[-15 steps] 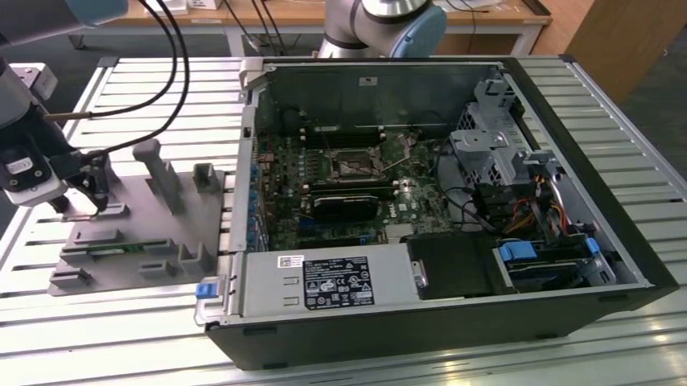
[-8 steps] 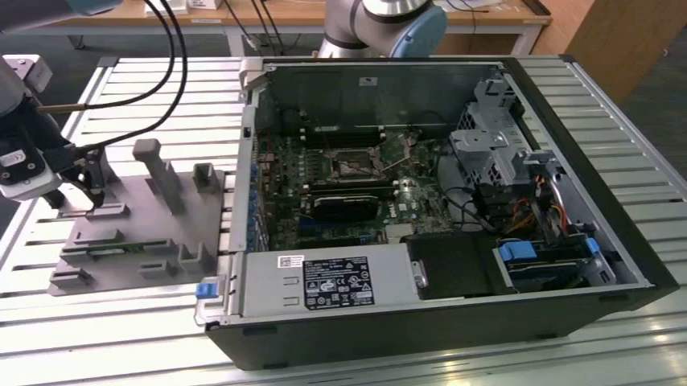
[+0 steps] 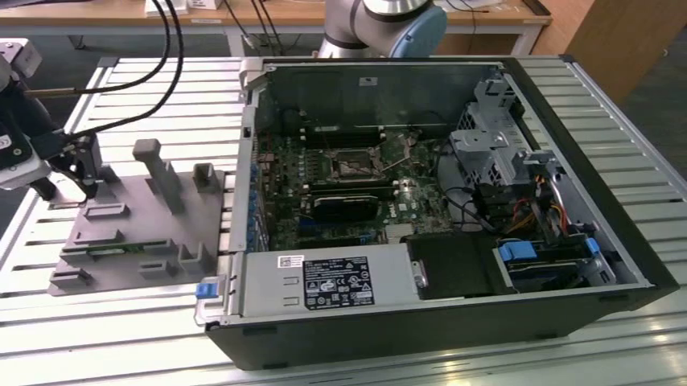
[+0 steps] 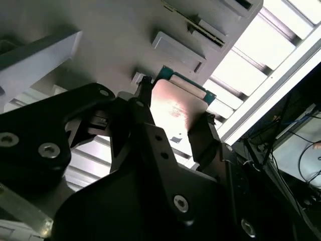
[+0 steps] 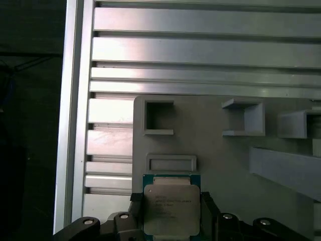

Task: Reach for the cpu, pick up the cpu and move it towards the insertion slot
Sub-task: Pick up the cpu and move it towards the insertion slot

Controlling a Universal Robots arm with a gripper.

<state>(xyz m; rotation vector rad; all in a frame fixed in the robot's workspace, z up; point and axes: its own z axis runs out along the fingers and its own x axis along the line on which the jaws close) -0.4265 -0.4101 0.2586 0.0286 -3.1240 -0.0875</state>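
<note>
hand (image 3: 67, 174): pinching the cpu (image 5: 171, 208) by two opposite edges, at the grey fixture (image 3: 140, 233) on the desk (image 3: 601, 96).
cpu: well apart from the insertion slot (image 3: 352, 163) inside the open case (image 3: 558, 265).
writing: faint lines on the cpu lid, unreadable.

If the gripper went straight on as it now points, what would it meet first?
Probably the slatted metal table top below the small square silver-topped cpu in the gripper, beside the grey plastic fixture plate; depth is unclear.

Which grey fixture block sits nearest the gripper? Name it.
The low rectangular frame, directly beside the cpu clamped in the gripper; the two open square brackets stand farther away.
</note>
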